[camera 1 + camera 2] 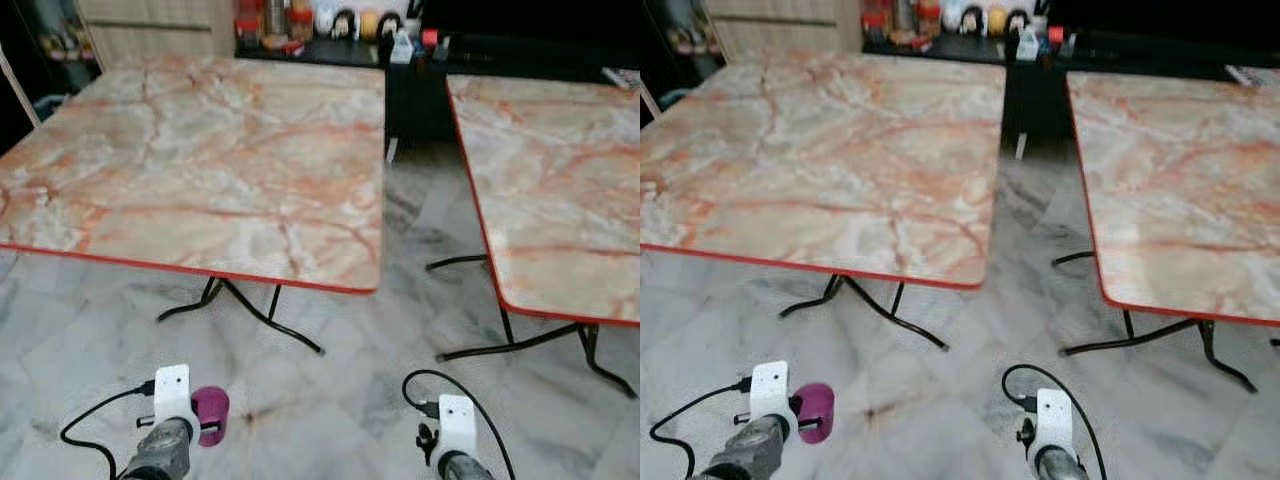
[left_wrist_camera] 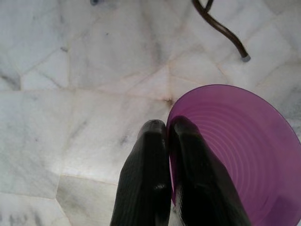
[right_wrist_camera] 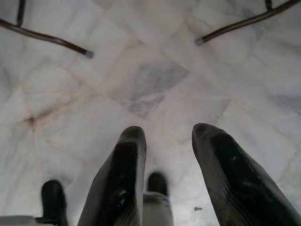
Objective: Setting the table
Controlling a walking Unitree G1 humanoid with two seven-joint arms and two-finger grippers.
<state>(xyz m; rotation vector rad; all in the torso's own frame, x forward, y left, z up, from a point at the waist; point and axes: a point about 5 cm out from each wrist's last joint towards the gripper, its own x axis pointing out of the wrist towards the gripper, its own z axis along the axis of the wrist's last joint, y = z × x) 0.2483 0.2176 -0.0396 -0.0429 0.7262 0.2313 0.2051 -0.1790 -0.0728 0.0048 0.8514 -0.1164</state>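
Two marble-topped folding tables (image 1: 215,160) were seen ahead, with tiled floor (image 1: 340,400) between. A purple cup (image 2: 244,150) was held low over the floor, its rim pinched by the clenched left hand (image 2: 167,129). The right hand (image 3: 169,134) hung spread and empty. The cup was judged light, stiff, thin plastic, best gripped at the rim.

Head stereo pair looks forward-down over tables (image 1: 200,160); wrist cameras face marble floor (image 3: 155,84) (close).
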